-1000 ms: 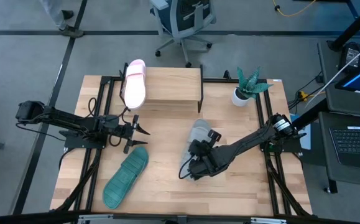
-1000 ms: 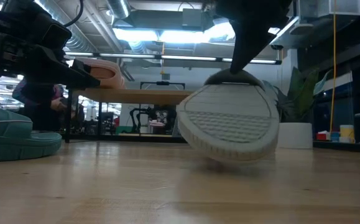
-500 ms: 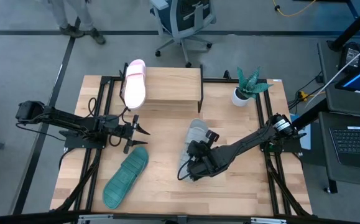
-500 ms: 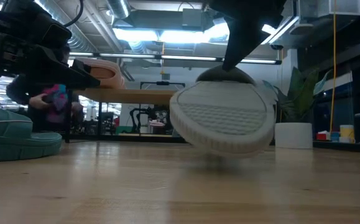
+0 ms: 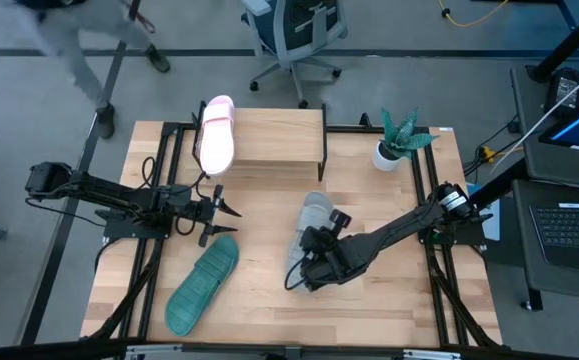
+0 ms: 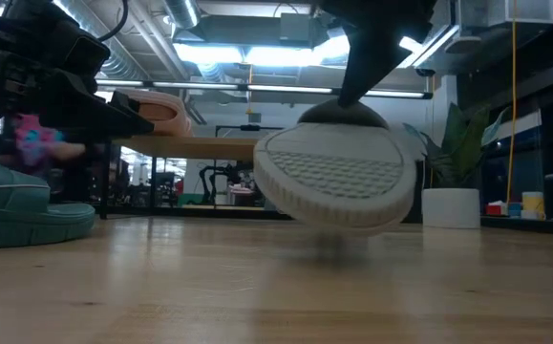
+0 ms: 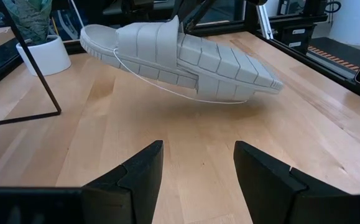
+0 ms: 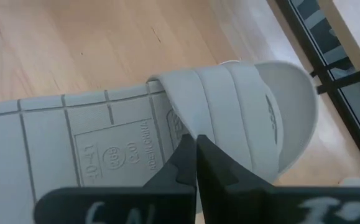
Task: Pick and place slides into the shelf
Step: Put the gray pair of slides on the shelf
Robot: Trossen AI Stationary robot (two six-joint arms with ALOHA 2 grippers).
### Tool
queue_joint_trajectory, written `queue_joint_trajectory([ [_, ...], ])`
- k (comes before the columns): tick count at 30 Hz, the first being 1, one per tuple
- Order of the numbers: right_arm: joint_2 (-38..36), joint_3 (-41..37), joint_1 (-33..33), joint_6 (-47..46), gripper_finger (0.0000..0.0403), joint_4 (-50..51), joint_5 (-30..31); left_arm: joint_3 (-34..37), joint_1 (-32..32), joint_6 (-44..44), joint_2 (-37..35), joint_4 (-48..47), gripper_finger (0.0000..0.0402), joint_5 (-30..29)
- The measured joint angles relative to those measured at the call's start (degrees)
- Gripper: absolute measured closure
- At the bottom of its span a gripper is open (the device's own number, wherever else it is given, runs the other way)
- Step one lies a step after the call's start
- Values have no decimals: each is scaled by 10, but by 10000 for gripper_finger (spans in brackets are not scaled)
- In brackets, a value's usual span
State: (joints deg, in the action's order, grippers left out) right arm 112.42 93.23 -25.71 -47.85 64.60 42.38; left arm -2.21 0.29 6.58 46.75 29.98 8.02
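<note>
High view: pink slide (image 5: 215, 133) sits on the shelf (image 5: 269, 140). Right pincer (image 5: 314, 262) grips the grey slide (image 5: 314, 222) aloft. Teal slide (image 5: 202, 284) waits on the desk (image 5: 269, 300) beside the wide left pincer (image 5: 224, 209).

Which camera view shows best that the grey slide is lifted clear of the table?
The left wrist view: the whole grey slide hangs above the tabletop, its shadow beneath. The low view gives its ribbed sole off the wood. The high view mostly hides it under the right gripper. The right wrist view shows only strap and footbed.

Your two arms (image 5: 109, 195) dark, slender, jointed; black cables alongside; right arm (image 5: 399, 230) silver collar; fingers (image 7: 136, 180) matte black.
</note>
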Motion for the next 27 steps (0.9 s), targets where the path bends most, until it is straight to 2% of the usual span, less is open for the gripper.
queue_joint_trajectory([
  [12, 0, 52, 0, 70, 402, -10, 32, 0, 0, 0, 0, 0, 211, 0],
  [17, 0, 81, 6, 126, 402, -10, 59, 0, 0, -1, 0, 0, 211, 0],
  [27, 0, 163, 52, 274, 402, -11, 63, 0, 0, -2, 0, 0, 211, 0],
])
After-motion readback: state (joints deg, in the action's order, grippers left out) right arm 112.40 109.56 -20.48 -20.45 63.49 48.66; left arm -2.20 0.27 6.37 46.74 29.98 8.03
